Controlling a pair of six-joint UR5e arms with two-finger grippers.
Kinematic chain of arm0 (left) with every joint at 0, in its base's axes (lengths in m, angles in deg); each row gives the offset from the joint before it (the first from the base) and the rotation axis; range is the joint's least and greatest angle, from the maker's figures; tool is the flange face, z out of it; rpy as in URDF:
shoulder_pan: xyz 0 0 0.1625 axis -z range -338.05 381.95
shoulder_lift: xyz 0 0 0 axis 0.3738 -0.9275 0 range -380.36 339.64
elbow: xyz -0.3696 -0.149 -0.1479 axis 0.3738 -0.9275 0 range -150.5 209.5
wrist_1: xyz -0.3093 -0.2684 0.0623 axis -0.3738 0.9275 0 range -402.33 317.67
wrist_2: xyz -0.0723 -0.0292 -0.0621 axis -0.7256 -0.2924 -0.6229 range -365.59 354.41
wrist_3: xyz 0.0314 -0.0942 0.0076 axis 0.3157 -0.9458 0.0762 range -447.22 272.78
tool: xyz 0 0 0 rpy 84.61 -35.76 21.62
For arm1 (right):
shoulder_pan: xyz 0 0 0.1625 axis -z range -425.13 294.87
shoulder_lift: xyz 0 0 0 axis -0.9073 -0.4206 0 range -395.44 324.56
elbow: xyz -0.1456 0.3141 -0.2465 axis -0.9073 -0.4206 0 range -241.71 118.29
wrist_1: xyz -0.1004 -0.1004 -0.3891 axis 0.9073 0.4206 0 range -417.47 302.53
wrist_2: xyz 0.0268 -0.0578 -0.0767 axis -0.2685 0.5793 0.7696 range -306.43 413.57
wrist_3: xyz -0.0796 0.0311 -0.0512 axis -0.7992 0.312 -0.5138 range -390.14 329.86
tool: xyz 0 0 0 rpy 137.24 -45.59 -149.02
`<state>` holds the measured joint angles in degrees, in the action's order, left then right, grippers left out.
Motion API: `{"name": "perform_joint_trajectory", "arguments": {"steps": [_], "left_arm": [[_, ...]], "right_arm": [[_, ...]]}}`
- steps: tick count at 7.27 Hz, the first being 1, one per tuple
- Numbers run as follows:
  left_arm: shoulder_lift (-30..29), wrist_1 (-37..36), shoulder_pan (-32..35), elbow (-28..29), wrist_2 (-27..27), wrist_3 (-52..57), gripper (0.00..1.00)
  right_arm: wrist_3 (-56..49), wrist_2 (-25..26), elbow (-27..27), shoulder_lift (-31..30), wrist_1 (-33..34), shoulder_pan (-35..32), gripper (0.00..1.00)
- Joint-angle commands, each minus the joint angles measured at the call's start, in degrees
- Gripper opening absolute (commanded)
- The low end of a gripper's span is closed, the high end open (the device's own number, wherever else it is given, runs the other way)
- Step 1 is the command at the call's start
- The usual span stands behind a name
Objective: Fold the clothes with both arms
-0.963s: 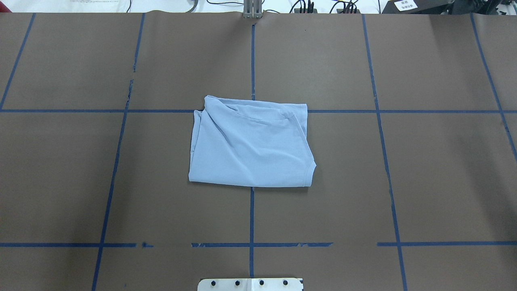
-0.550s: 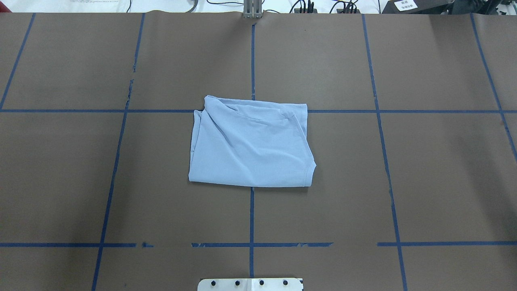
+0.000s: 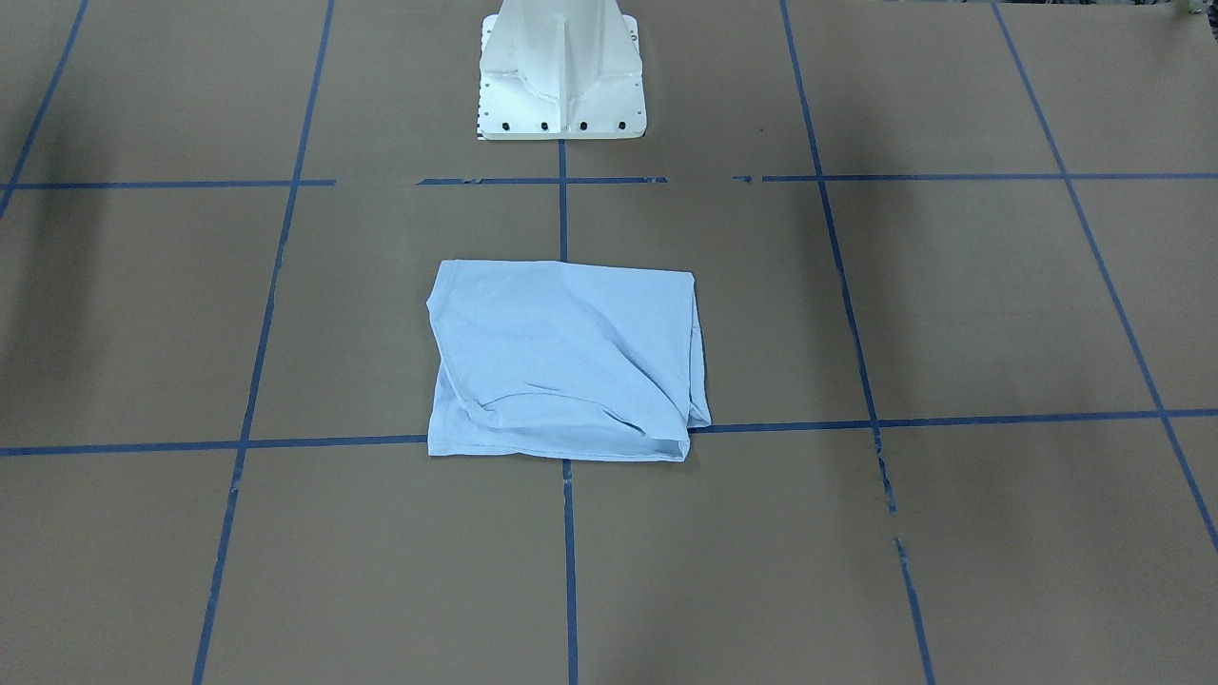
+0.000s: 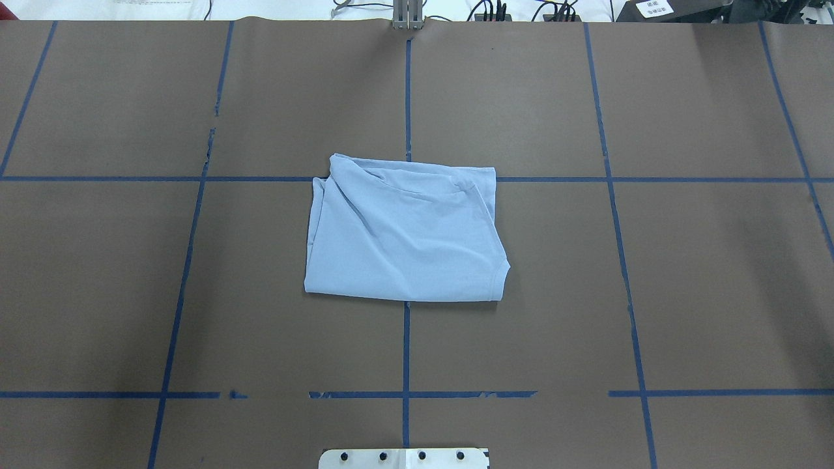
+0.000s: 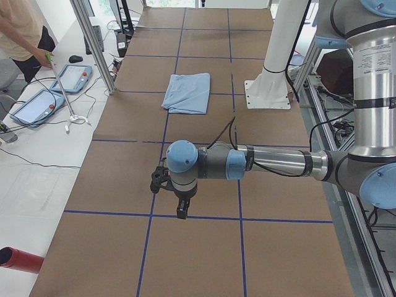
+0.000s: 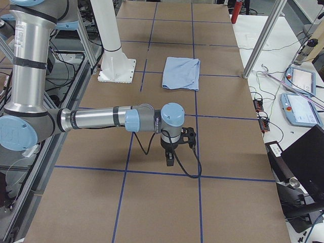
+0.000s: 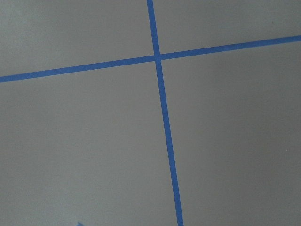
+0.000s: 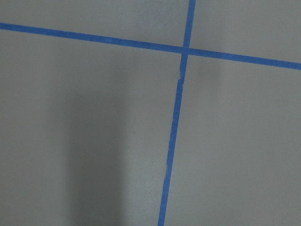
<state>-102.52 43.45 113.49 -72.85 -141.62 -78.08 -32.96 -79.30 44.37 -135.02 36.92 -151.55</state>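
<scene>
- Shirt [image 4: 404, 234] pale blue, folded to a rough rectangle, lying flat mid-table on the brown cover [image 4: 684, 273]
- It straddles the centre tape line [image 4: 406, 352]; its far edge sits on a cross line, with loose layered folds along that far side
- White pedestal [image 3: 561, 67] is on the near side of the shirt, apart from it, with bare cover between
- Nothing touches the shirt, and no arm shows in the overhead or front views
- Left arm [image 5: 272, 164] is stretched out level over the table's left end, wrist turned down
- Left gripper [image 5: 180, 210] points down just over the cover near a tape crossing, well apart from the shirt; can't tell if the claw is apart or together (side view only)
- Right arm [image 6: 96, 119] has the same pose at the right end of the table
- Right gripper [image 6: 170, 159] points down above the cover, well apart from the shirt; claw state can't be told either
- Left wrist view: only cover and a tape cross [image 7: 157, 57]
- Right wrist view: cover, a tape cross [image 8: 186, 49] and a soft shadow at left
- A person [image 5: 21, 31] stands at the side bench, beside two pendants [image 5: 37, 105]
</scene>
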Motion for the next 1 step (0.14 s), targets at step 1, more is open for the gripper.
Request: {"name": "perform_joint_trajectory", "arguments": {"steps": [1], "left_arm": [[-0.01,0.00,-0.04,-0.05,0.06,0.00,1.00]], "right_arm": [[0.00,0.07,0.00,-0.09,0.00,0.02,1.00]]}}
